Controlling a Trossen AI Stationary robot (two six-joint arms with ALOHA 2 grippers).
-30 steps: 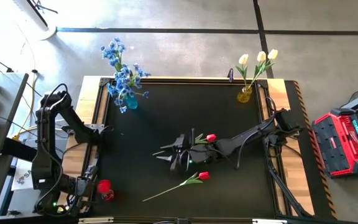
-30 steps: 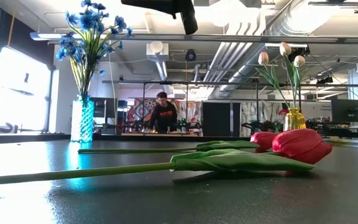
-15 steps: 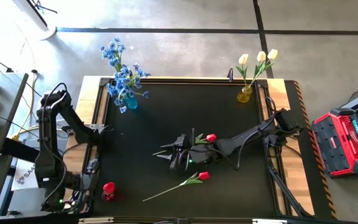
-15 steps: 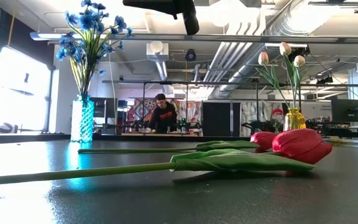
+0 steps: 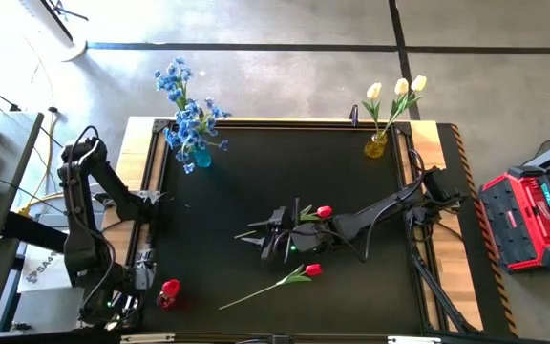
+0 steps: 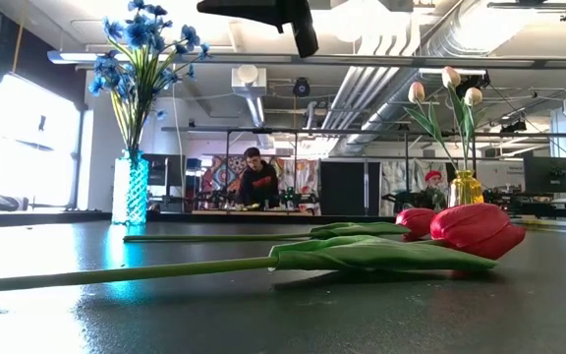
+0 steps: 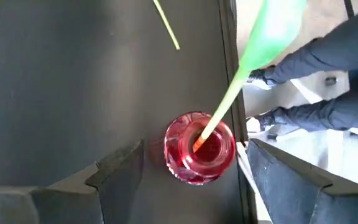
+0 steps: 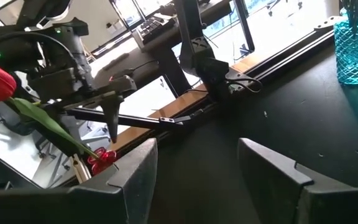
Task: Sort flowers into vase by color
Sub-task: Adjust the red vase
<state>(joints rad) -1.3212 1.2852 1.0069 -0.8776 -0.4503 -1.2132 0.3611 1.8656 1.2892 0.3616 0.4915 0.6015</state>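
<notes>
- Plainly, the left jaws stand wide and hold nothing; their two fingers (image 7: 120, 165) sit on either side of the red vase (image 7: 185, 168) without touching it.
- One red tulip (image 7: 229, 99) has its stem foot in that vase and stands tilted, its long axis leaning in over the desk.
- The vase is at the front left corner of the desk, just beside the left arm (image 5: 84, 239).
- The right jaws are also wide and empty, held low over the middle of the desk at the end of the right arm (image 5: 380, 210).
- A second red tulip (image 5: 325, 212) lies just beside that arm, its stem mostly hidden beneath it.
- A third red tulip (image 5: 313, 270) lies flat nearer the front, apart from the jaws, its head toward the right and its stem running slantwise to the front left.
- At the back stand the blue vase (image 5: 201, 158) with blue sprays and the yellow vase (image 5: 376, 146) with cream tulips.
</notes>
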